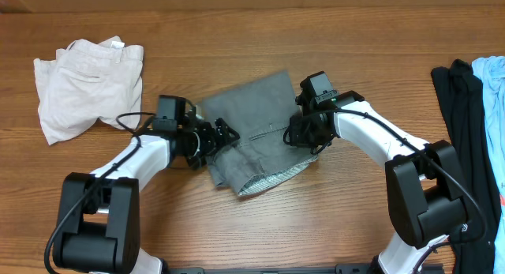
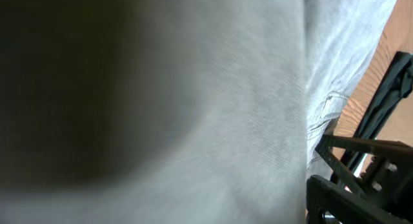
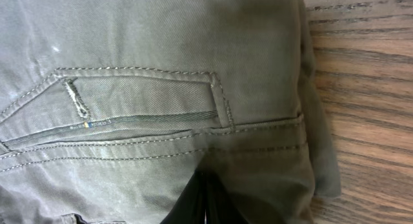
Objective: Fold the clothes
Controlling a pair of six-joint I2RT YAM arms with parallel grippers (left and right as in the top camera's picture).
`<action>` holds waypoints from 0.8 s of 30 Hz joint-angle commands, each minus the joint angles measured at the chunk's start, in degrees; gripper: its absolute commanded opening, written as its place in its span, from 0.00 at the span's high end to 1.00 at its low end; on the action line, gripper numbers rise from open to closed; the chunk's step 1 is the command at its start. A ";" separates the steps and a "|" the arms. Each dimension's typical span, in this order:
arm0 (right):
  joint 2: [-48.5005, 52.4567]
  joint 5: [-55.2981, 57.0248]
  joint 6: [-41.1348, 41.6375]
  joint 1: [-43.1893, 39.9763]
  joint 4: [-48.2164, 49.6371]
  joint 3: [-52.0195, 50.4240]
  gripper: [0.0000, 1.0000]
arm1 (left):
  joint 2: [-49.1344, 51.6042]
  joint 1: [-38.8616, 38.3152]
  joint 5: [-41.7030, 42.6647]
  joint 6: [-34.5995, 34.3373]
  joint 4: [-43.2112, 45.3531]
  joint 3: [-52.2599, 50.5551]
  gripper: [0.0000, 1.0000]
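Observation:
The grey shorts (image 1: pixel 254 108) lie crumpled at the table's centre, with the pale inner lining showing at the near edge. My left gripper (image 1: pixel 223 137) is at their left edge. Grey cloth (image 2: pixel 226 121) fills the left wrist view and hides its jaws, and it is wide open at the cloth. My right gripper (image 1: pixel 302 137) is at the shorts' right edge. In the right wrist view its fingers (image 3: pixel 203 204) are pinched shut on the fabric (image 3: pixel 142 43) just below the welt back pocket (image 3: pixel 142 101).
Cream-white shorts (image 1: pixel 87 84) lie at the far left. A black garment (image 1: pixel 461 108) and a light blue one (image 1: pixel 493 92) lie at the right edge. The right arm's gripper shows in the left wrist view (image 2: pixel 374 159). Bare wood table (image 1: pixel 260 227) lies in front.

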 commanded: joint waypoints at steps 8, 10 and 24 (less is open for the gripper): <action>-0.02 -0.50 -0.46 0.37 -0.26 -0.24 0.96 | 8.41 -1.64 -4.33 -2.67 -2.93 -2.01 0.00; -0.02 -0.48 -0.46 0.37 -0.22 -0.24 0.96 | 10.03 -1.49 -3.26 -2.69 0.44 -3.08 0.00; -0.02 -0.50 -1.73 0.37 -1.49 -0.09 0.96 | 10.60 -1.25 5.86 1.79 11.08 -3.87 0.96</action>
